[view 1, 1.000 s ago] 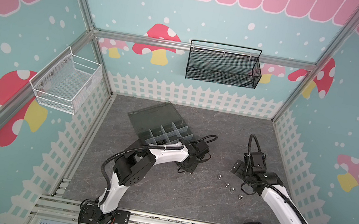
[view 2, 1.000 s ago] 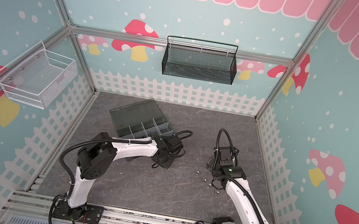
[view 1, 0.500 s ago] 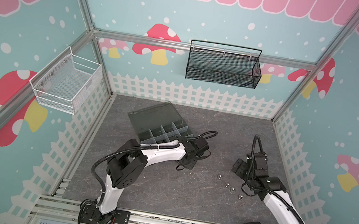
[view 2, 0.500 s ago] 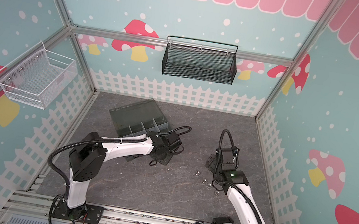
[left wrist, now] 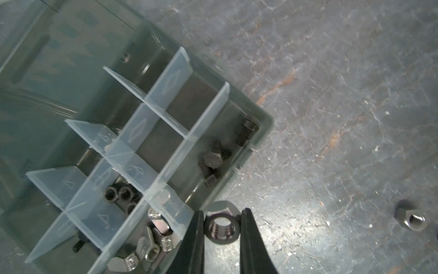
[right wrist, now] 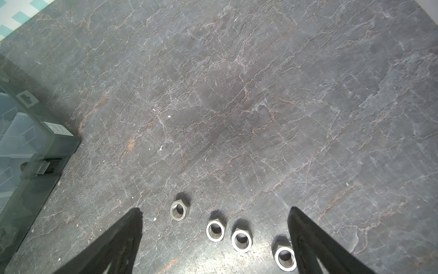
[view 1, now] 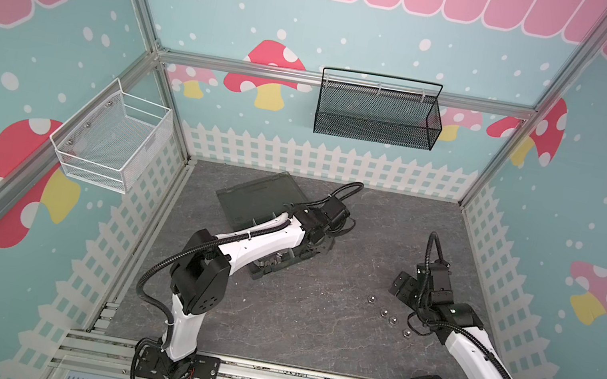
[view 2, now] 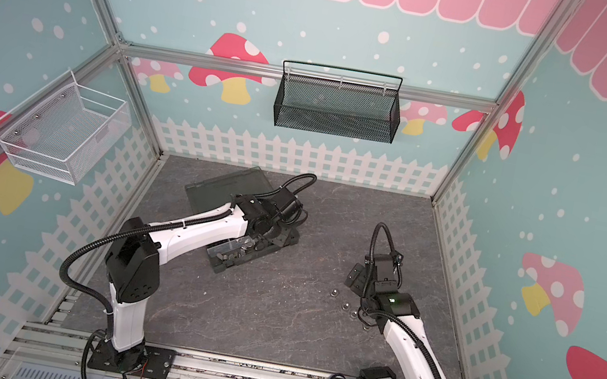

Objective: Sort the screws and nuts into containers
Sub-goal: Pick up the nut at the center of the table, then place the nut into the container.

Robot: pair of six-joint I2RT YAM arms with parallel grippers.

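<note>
My left gripper [left wrist: 222,211] is shut on a silver nut [left wrist: 220,228], its threaded hole facing the wrist camera. It sits just outside a corner of the dark grey organizer box [left wrist: 263,118] [view 2: 226,259], which both top views show under the arm [view 1: 262,272]. The containers hold black screws [left wrist: 246,132], black hex nuts [left wrist: 118,194] and silver winged nuts [left wrist: 151,246]. My right gripper [right wrist: 215,210] [view 1: 403,286] stands open over the floor. Several silver nuts [right wrist: 241,240] [view 1: 384,312] [view 2: 345,305] lie in a row between its fingers, none touched.
The box's smoky lid [view 1: 262,200] lies open toward the back. The row of nuts lies on the floor away from the box. A black mesh basket [view 1: 378,115] hangs on the back wall and a white wire basket [view 1: 112,140] on the left wall.
My left gripper has moved back and upward to the box with the nut in it. The right arm has shifted only slightly and stays open.
</note>
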